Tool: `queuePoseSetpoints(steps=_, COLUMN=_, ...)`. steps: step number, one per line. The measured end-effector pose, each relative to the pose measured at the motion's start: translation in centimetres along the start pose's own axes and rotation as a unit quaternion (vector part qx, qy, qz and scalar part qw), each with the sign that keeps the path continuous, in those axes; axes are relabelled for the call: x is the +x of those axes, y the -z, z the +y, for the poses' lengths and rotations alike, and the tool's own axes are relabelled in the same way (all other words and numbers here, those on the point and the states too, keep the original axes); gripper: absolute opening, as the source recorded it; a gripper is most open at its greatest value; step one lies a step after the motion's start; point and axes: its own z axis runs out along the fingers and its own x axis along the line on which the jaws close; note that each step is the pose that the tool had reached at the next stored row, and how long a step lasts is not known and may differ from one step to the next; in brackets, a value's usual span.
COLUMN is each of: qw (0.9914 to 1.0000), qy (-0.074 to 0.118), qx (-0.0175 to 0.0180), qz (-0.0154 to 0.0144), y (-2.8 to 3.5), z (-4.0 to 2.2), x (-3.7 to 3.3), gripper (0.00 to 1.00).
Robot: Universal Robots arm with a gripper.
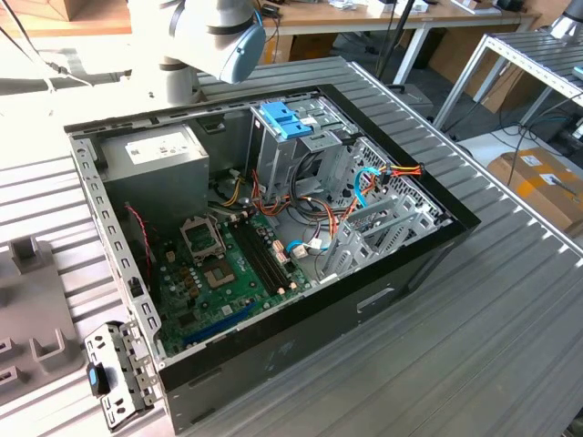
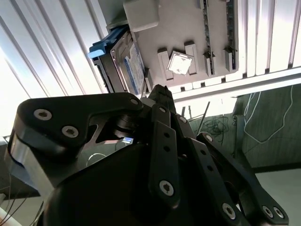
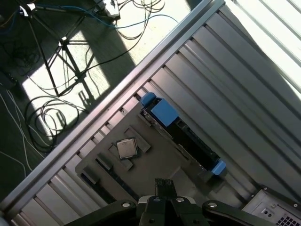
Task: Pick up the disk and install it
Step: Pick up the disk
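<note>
Disk (image 3: 186, 136) stands on edge in slot along one edge of grey holder plate (image 3: 155, 165), likely kept upright for clean pinch. Gripper (image 3: 164, 184) hovers over plate, clear of disk, fingers together, empty.

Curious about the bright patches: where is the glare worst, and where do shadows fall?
Exterior view: the ribbed table bleaches white at the exterior view's left; the computer case is unevenly lit. First wrist view: sun patches on the floor hold the sharp shadow of a tripod; the disk lies in softer light. Second wrist view: the table glares white, and the pincer looms dark.
</note>
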Motion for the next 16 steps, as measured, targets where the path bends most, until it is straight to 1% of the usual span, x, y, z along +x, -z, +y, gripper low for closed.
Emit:
queuePoseSetpoints(steps=2, qw=0.99998, qy=0.006, qx=-0.0001, qz=0.0003, y=0.0, z=0.0, x=0.0, gripper=0.11)
queuePoseSetpoints(steps=3, qw=0.9999, qy=0.014, qx=-0.0002, qz=0.0006, y=0.0, z=0.0, x=0.0, gripper=0.11)
queuePoseSetpoints(steps=7, qw=0.9995, qy=0.032, qx=-0.0003, qz=0.0014, y=0.0, z=0.0, x=0.0, gripper=0.11)
queuePoseSetpoints(steps=12, qw=0.99901, qy=0.044, qx=-0.0005, qz=0.0019, y=0.0, z=0.0, x=0.0, gripper=0.11)
queuePoseSetpoints(steps=16, qw=0.99841, qy=0.056, qx=-0.0006, qz=0.0024, y=0.0, z=0.0, x=0.0, gripper=0.11)
